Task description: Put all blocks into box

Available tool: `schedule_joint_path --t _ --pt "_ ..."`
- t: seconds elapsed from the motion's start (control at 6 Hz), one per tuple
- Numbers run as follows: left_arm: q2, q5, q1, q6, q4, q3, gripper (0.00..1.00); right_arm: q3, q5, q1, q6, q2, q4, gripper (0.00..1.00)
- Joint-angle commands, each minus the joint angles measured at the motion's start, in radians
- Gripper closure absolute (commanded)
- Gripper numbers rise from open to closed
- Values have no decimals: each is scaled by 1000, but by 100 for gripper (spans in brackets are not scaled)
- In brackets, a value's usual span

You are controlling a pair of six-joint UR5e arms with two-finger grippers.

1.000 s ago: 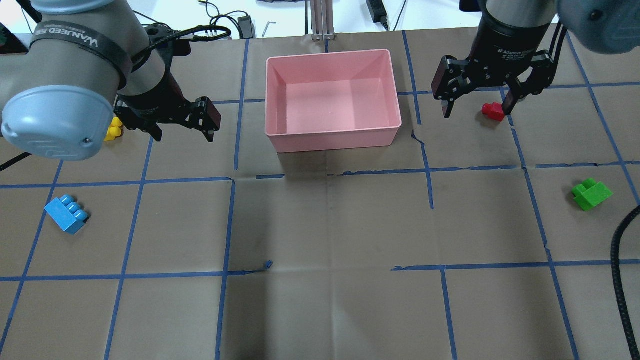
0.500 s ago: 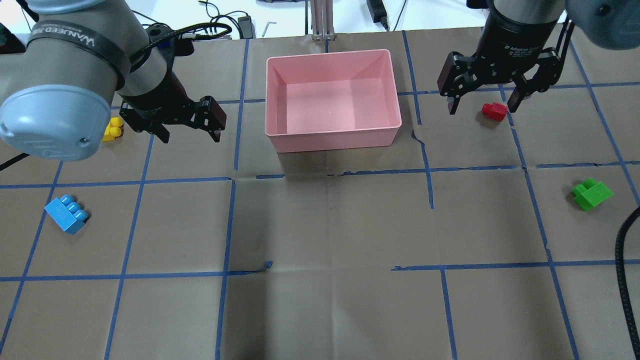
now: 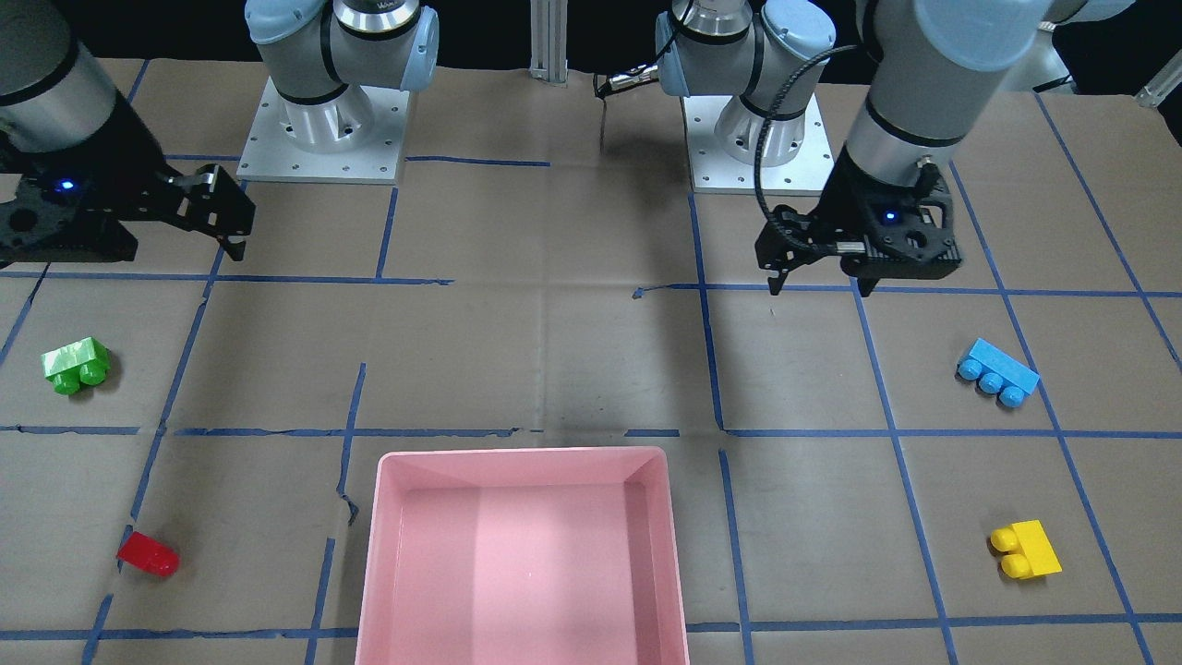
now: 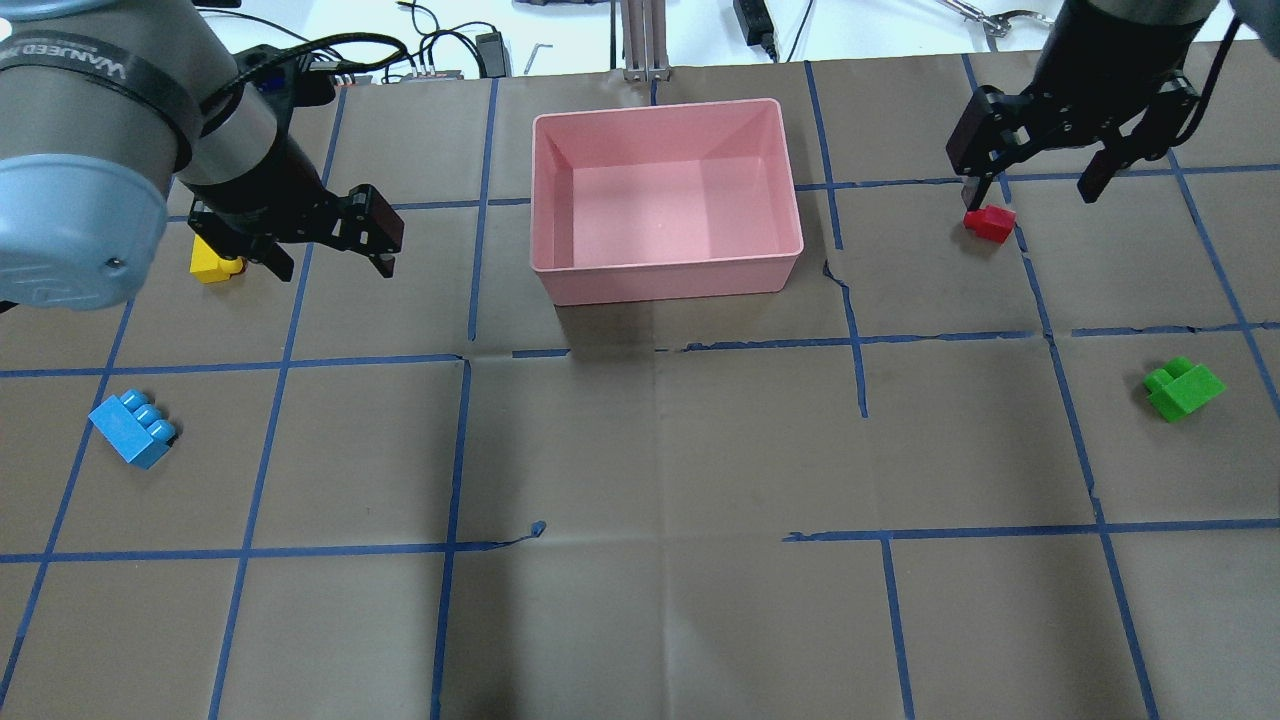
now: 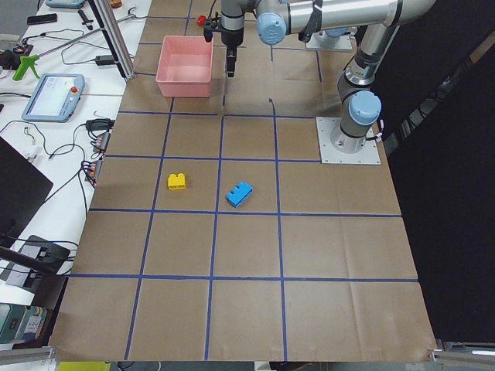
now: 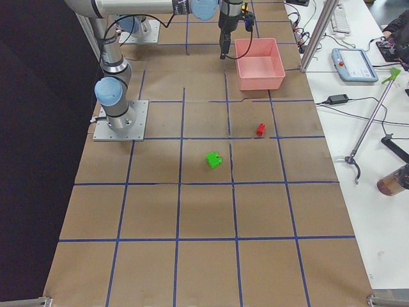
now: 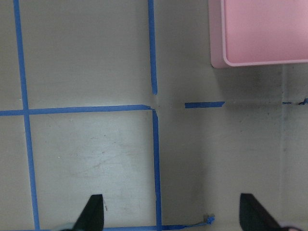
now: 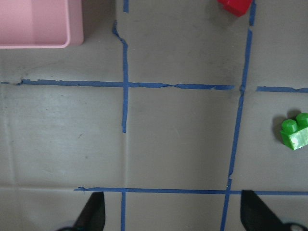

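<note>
brown taped table (image 4: 650, 620): red block (image 4: 990, 223), green (image 4: 1183, 389), blue (image 4: 133, 430), yellow (image 4: 208, 266) lie outside box (image 4: 665, 282). left gripper (image 4: 335, 270), right gripper (image 4: 1028, 195) raised, jaws spread.

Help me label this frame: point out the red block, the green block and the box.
red block (image 4: 990, 223): overhead exterior view, middle of its body.
green block (image 4: 1185, 389): overhead exterior view, middle of its body.
box (image 4: 665, 275): overhead exterior view, near outer wall.
</note>
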Motion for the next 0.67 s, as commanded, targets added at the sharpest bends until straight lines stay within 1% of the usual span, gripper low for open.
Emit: schedule_joint_path --t 0.0,0.17,0.33,0.5 --pt "-16 1 196 261 8 -3 4 7 -5 -179 -295 1 -4 0" --pt "-54 3 276 470 14 -3 4 9 -3 -289 -464 6 -12 0" --pt "-114 -8 408 369 22 -1 3 30 -3 -411 -646 9 -47 0" --pt "-186 -29 536 327 99 -1 3 99 -2 -519 -791 6 -121 0"
